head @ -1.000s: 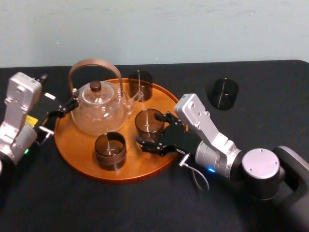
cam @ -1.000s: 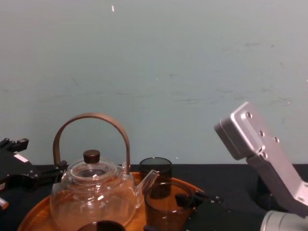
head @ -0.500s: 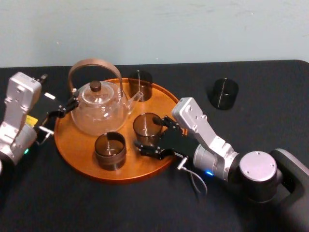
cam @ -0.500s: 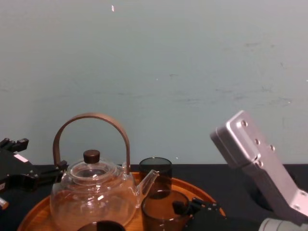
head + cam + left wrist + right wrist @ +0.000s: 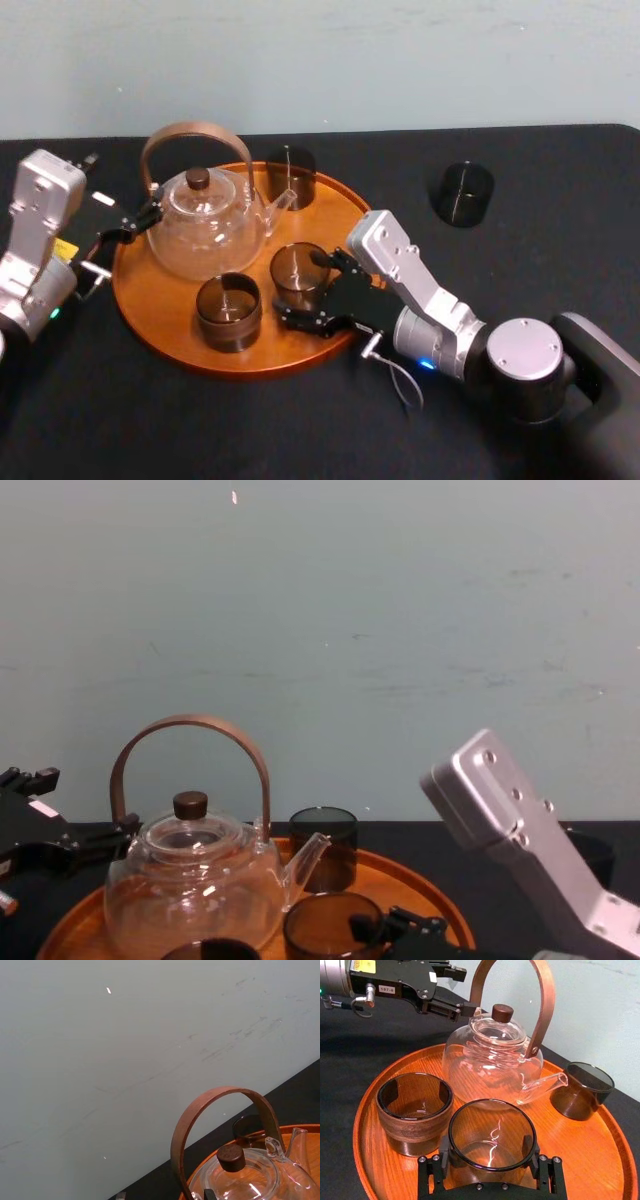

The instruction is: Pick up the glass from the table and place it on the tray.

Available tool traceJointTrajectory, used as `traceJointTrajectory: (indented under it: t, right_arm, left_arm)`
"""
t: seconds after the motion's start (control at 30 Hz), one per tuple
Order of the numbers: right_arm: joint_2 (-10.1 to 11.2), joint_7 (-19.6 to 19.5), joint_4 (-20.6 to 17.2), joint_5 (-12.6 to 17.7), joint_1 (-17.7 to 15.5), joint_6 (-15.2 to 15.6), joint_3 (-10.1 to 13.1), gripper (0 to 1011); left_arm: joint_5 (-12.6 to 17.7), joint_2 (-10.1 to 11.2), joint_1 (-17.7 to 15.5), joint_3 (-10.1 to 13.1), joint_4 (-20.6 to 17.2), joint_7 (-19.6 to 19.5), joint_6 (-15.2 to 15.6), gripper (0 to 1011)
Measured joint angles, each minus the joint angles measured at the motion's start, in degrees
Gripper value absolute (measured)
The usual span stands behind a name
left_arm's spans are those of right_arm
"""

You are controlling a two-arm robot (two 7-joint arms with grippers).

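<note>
A smoky brown glass (image 5: pixel 297 268) sits between the fingers of my right gripper (image 5: pixel 306 289), which is shut on it over the near right part of the round wooden tray (image 5: pixel 160 300). In the right wrist view the glass (image 5: pixel 492 1135) stands upright, low over the tray (image 5: pixel 580 1150), with a black finger (image 5: pixel 445 1157) on each side; I cannot tell if its base touches. From the chest its rim (image 5: pixel 330 918) shows just in front of the teapot. My left gripper (image 5: pixel 125 230) is parked open at the tray's left edge, beside the teapot handle.
On the tray stand a glass teapot (image 5: pixel 205 225) with a wooden hoop handle, a wood-sleeved cup (image 5: pixel 228 312) and a dark glass (image 5: pixel 290 172) at the back. Another dark glass (image 5: pixel 462 192) stands on the black table (image 5: pixel 560 230) at the far right.
My right gripper has carried the glass leftward and down, closer to the wood-sleeved cup and lower over the tray. The left arm has not moved.
</note>
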Motion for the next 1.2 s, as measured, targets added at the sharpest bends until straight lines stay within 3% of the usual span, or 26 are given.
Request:
traceJointTrajectory:
  t: [1.2]
  right_arm:
    - [-0.86,0.25,2.02,-0.02,-0.26,-0.53,-0.51,922]
  left_arm:
    - [0.0,0.0,0.0,0.0,0.0,0.0,0.0,1009]
